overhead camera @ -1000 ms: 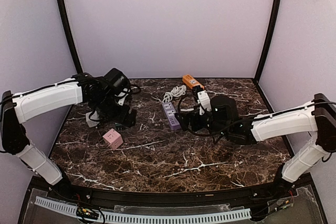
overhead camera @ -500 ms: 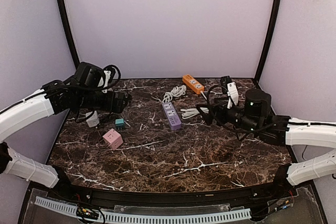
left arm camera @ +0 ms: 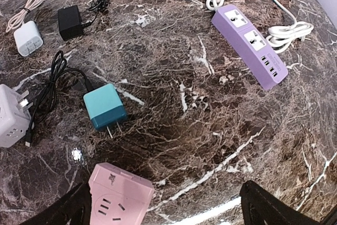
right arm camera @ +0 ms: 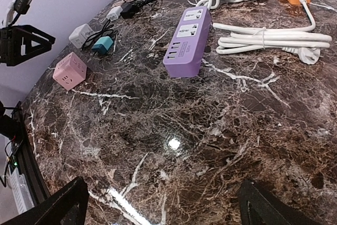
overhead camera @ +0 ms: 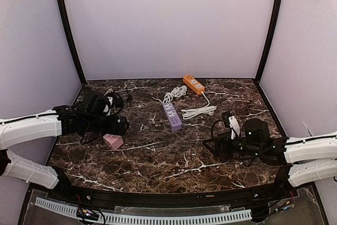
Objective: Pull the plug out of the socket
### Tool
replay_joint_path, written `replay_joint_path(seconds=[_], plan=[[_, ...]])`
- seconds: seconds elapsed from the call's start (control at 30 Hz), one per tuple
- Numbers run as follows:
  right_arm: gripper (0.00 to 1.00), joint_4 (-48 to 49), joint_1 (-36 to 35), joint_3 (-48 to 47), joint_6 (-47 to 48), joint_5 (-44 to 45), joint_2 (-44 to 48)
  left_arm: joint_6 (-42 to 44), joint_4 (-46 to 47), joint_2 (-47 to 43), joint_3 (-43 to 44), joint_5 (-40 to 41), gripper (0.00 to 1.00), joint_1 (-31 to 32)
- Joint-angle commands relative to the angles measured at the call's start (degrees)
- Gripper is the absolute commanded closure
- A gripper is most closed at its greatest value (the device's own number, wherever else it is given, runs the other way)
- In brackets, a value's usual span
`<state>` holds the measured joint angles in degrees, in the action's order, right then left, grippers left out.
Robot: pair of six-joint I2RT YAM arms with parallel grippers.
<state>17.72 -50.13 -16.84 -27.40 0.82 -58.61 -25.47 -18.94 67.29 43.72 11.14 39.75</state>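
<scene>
Left wrist view shows the teal plug (left arm camera: 105, 107), hidden overhead; left gripper (left arm camera: 166, 204) and right gripper (right arm camera: 163, 198) spread empty

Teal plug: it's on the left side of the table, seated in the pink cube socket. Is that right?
Not seated. The left wrist view shows the teal plug lying on the left side of the table, apart from the pink cube socket, with its bare prongs pointing toward the socket.
</scene>
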Motion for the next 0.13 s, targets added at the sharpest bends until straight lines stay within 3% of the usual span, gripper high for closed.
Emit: replay_joint_path(seconds=[0.0, 0.1], plan=[[0.01, 5.9, 0.3, 0.4, -1.6, -2.3, -0.7, -1.6, 3.1, 0.2, -0.3, -0.7, 0.01, -0.2], [0.01, 6.1, 0.3, 0.4, -1.2, -2.2, -0.8, -1.5, 3.1, 0.9, 0.8, -0.4, 0.01, -0.2]])
